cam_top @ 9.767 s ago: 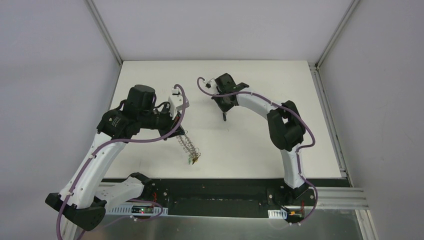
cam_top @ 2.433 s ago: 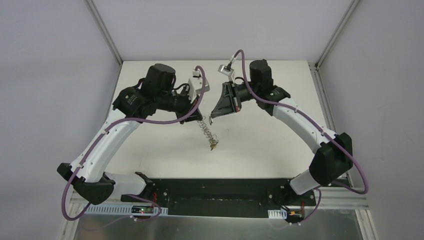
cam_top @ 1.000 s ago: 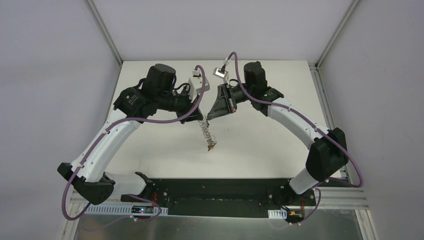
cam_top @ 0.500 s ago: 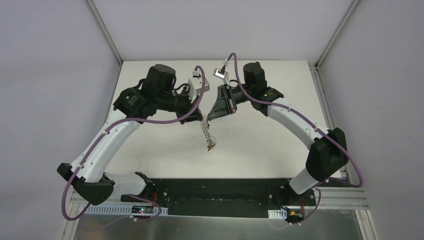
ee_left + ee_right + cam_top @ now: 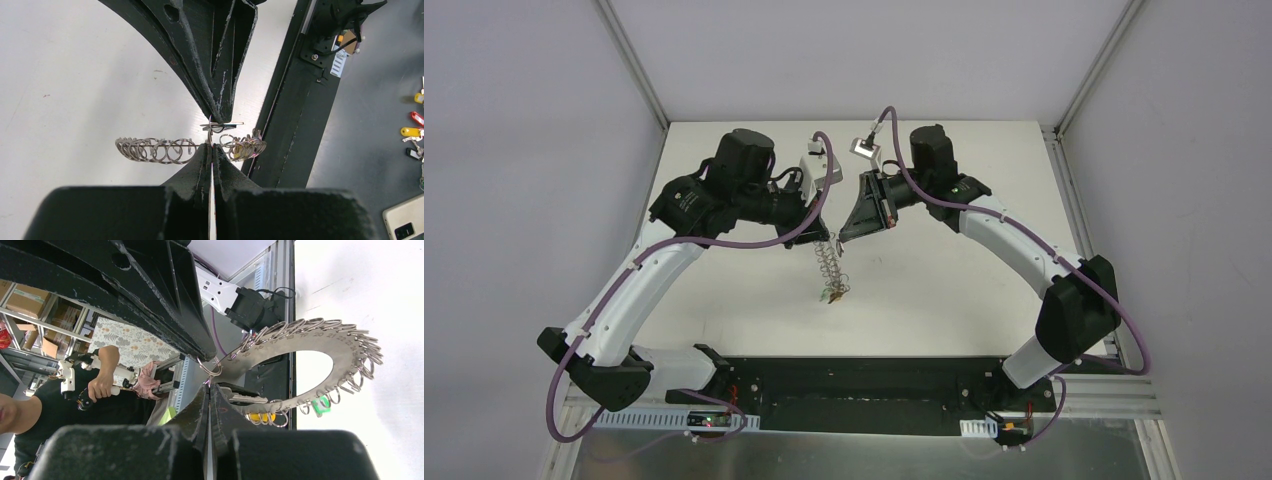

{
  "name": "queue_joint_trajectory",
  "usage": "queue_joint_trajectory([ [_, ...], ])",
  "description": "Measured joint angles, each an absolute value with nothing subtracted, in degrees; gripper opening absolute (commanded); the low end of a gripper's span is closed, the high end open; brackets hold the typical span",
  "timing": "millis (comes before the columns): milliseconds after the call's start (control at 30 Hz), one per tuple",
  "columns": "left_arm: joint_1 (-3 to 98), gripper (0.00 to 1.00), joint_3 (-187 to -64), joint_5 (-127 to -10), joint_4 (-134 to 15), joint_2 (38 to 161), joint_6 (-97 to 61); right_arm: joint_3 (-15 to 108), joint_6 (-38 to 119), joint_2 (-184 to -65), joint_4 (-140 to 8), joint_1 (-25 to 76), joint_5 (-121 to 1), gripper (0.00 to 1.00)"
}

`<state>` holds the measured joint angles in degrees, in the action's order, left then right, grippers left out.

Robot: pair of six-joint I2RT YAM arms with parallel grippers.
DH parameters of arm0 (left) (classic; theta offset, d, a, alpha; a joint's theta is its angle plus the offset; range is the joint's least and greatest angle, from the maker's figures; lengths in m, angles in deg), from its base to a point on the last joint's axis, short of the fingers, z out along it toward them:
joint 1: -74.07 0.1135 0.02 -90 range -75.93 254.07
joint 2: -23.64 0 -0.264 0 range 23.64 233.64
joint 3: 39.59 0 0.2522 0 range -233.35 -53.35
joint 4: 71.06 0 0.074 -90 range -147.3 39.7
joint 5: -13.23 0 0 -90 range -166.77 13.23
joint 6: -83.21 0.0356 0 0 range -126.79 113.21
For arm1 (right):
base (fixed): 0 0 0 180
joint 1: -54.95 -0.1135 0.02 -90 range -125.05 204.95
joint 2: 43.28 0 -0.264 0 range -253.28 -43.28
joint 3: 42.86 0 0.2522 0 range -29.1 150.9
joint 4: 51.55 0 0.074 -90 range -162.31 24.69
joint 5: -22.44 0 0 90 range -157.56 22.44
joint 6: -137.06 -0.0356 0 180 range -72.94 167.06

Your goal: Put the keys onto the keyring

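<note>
The keyring, a flat grey metal loop fringed with small wire rings, hangs above the table from my left gripper, which is shut on its top edge. In the left wrist view the keyring is edge-on at my shut left gripper. In the right wrist view it faces the camera, with a green key and a yellow-orange key on its rings. My right gripper is shut on the black key, tip to tip with the left gripper, at a wire ring.
The white table lies below both raised arms, bounded by grey walls and a metal frame. The black base rail runs along the near edge. Off the table, loose coloured key tags and a phone lie. A person stands beyond the table.
The hanging lower end of the keyring with its keys has swung slightly left. Both grippers stay tip to tip, almost still.
</note>
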<state>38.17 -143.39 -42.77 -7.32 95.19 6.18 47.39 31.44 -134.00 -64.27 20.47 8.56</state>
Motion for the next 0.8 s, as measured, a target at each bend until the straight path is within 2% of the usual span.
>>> queue_joint_trajectory([
  [800, 38.17, 0.0, -142.54, -42.71, -7.52, 95.19, 6.16, 49.11, 31.25, -134.04, -64.49, 20.19, 8.6, 0.0],
])
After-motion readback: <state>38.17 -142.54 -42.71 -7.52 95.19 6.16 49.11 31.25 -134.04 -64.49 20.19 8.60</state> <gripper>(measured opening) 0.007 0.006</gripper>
